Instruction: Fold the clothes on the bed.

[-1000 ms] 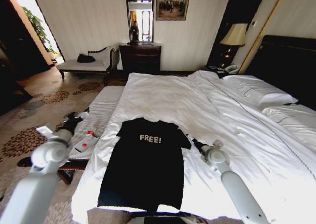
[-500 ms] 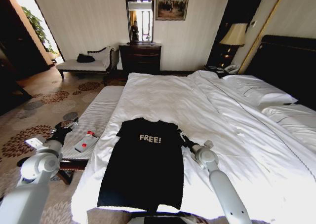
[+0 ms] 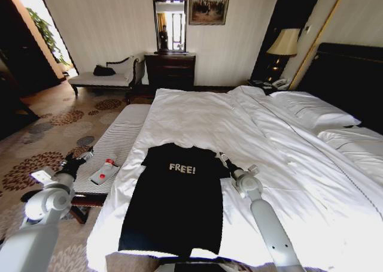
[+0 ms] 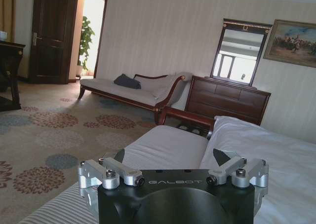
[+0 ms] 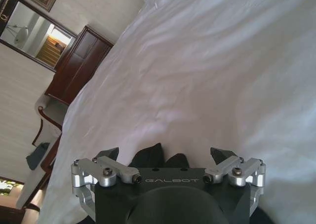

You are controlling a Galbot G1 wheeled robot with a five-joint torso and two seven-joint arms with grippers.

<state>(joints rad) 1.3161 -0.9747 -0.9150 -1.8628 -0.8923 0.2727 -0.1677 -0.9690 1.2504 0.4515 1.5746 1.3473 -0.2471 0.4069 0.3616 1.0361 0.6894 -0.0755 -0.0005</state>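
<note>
1. Head view.
   - Bed [image 3: 251,128]: white sheets and duvet, dark headboard at the right, pillows near it.
   - Black T-shirt [image 3: 173,200]: lies flat on the near part of the duvet, chest up, white "FREE!" lettering readable, collar toward the far end, hem toward the robot.
   - Right gripper [image 3: 222,159]: at the shirt's right sleeve, low over the duvet, fingers pointing away from the robot; contact with the sleeve cannot be told here.
   - Left gripper [image 3: 84,156]: off the mattress, above the near end of the striped bench [image 3: 119,137] that runs alongside the bed.
   - Small white bottle with a red band [image 3: 105,171]: lies on the bench, just beside the left gripper.
   - Background: cream chaise [image 3: 105,77], dark dresser [image 3: 170,68] under a mirror, lamp [image 3: 283,43], patterned carpet.

2. Left wrist view.
   - Left gripper [image 4: 170,157]: jaws spread apart, nothing between them.
   - Beyond it: the bench [image 4: 163,147], the edge of the bed [image 4: 276,160], the chaise [image 4: 133,88], the dresser [image 4: 227,98].

3. Right wrist view.
   - Right gripper [image 5: 165,155]: jaws spread wide, nothing clamped.
   - A bunched fold of the T-shirt [image 5: 155,159] sits between the fingertips, on the white duvet [image 5: 207,71].
   - The dresser [image 5: 81,63] stands far off.
</note>
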